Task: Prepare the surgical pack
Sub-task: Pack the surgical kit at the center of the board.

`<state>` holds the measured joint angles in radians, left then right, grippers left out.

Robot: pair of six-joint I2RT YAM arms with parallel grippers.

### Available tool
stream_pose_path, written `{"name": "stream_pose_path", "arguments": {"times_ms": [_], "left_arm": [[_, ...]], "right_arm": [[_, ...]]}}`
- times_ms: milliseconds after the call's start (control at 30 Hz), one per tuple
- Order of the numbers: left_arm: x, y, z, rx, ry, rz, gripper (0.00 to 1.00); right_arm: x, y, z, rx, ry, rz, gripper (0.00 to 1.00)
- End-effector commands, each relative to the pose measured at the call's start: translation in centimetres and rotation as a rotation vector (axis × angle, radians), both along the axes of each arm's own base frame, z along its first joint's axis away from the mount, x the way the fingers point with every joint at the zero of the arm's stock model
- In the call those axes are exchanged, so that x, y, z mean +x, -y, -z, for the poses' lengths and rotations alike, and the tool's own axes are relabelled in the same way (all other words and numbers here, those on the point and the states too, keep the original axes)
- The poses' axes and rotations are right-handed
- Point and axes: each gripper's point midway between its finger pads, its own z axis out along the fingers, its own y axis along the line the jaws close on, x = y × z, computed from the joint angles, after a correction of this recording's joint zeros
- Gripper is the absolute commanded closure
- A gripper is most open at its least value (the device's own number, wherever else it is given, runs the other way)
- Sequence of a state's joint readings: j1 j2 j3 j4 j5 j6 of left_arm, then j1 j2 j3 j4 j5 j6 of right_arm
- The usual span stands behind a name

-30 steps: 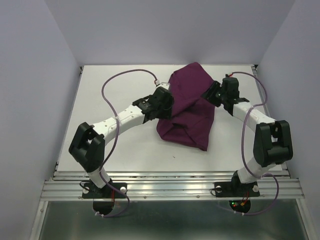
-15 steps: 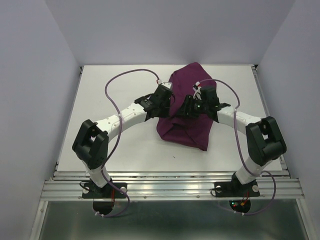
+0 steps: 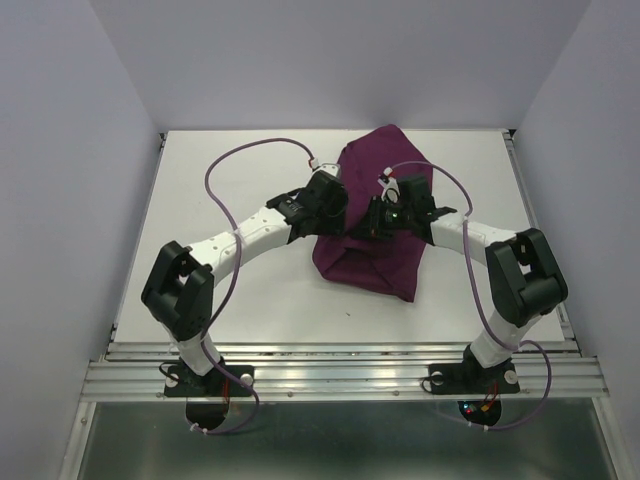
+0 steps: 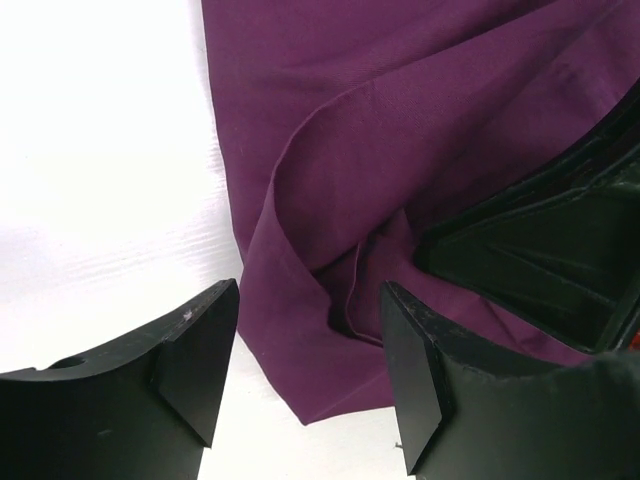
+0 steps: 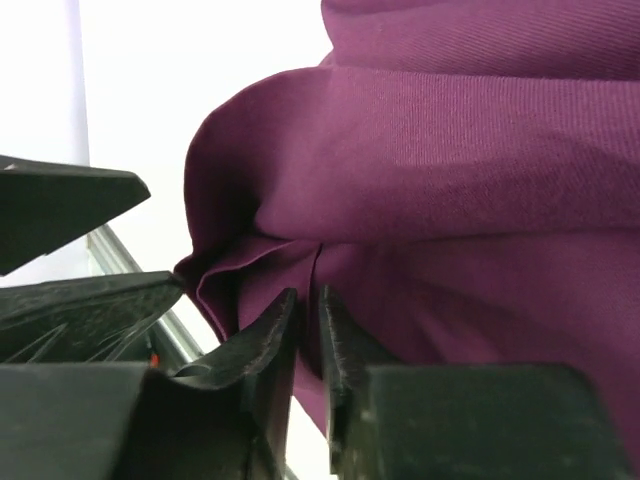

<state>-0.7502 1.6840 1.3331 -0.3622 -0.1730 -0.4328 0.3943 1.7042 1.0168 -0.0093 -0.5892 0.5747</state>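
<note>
On the bench [image 3: 300, 300], folding underway — right end effector [image 5: 308, 300] pinches cloth [image 3: 372, 262], left end effector [image 4: 310, 370] gapes — next, likely draw it across.

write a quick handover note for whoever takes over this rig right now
Left gripper: open, over the cloth at its left edge, holding nothing.
Right gripper: shut on a fold near the cloth's middle.
The cloth lies folded over in a bundle on the table; nothing else of the pack shows.
Left to do: probably finish the folds, then release.
</note>
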Motion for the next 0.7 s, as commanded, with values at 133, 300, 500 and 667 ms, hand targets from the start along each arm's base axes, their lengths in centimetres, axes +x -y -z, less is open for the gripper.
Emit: {"name": "stream_pose_path", "arguments": {"times_ms": [133,300,500,667], "left_arm": [[0.4,0.1,1.1,0.01,-0.023,0.007,0.68],[0.3,0.6,1.2,-0.012,-0.032,0.025,1.0],[0.2,0.5,0.3,-0.039,-0.013,0.028,1.0],[-0.1,0.4,-1.4,-0.076,0.015,0.029,1.0]], "right_arm": [[-1.4,-1.6,-3.2,0.075,0.1,-0.116,0.85],[-2.7,-1.4,-4.1,0.087,0.137,-0.164,0.87],[-4.0,-1.7,-4.2,0.092,0.144,-0.227,0.85],[-5.1,-2.2,-4.6,0.102,0.174,-0.287,0.78]]}}
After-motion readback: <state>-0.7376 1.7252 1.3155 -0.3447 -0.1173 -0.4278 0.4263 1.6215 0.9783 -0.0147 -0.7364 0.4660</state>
